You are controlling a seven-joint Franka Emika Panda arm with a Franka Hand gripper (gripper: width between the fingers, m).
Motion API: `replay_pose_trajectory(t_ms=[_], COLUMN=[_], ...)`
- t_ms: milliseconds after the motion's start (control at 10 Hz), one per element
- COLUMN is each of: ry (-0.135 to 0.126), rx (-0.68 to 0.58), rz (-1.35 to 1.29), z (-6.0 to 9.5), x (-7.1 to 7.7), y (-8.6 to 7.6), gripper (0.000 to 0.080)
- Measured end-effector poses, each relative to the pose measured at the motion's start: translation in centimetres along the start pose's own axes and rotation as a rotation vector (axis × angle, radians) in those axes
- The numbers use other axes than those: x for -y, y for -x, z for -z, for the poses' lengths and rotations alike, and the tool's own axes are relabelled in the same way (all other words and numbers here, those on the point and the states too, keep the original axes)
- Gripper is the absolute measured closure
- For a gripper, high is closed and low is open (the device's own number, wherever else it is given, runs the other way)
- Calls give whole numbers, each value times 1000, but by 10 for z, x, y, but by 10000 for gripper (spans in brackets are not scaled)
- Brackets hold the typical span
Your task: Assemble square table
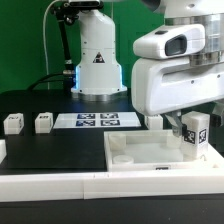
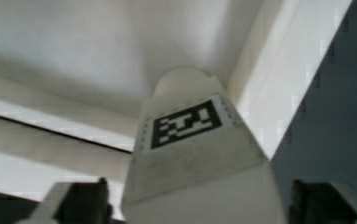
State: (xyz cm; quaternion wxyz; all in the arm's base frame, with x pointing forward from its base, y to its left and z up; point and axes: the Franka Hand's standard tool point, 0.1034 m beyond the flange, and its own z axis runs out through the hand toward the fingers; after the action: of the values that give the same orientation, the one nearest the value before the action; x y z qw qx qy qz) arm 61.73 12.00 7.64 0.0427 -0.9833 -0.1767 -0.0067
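The assembly looked barely begun. The square slab of the table lay flat on the black worktop toward five o'clock in the exterior view, raised rim up, and no leg appeared fixed to it. Two loose legs stood side by side out at nine o'clock, well apart from the slab and just nine o'clock of the marker board. A small white block sat just behind the slab's far rim; it may have been the fourth leg, but it was too small to be sure. A long white border bar ran along the near edge at six o'clock. All four legs were judged still to be fitted.

The third leg stood upright at three o'clock, by the slab's near corner, its tag facing the camera. The claw was directly over it. In the wrist view the leg filled the space between the dark fingers, which flanked it closely. They were not yet pinching it.
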Motion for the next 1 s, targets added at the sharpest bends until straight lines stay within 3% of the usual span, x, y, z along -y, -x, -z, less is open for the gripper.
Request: replay_pose_trajectory(t_ms=[100,200,700,1000], ry=[0,0,-2,4], rx=[0,0,0,-16], rz=[0,0,-161,-527], z=[0,0,-1,-2], x=[0,0,-1,-4], y=[0,0,0,0], gripper=[373,509,509,509])
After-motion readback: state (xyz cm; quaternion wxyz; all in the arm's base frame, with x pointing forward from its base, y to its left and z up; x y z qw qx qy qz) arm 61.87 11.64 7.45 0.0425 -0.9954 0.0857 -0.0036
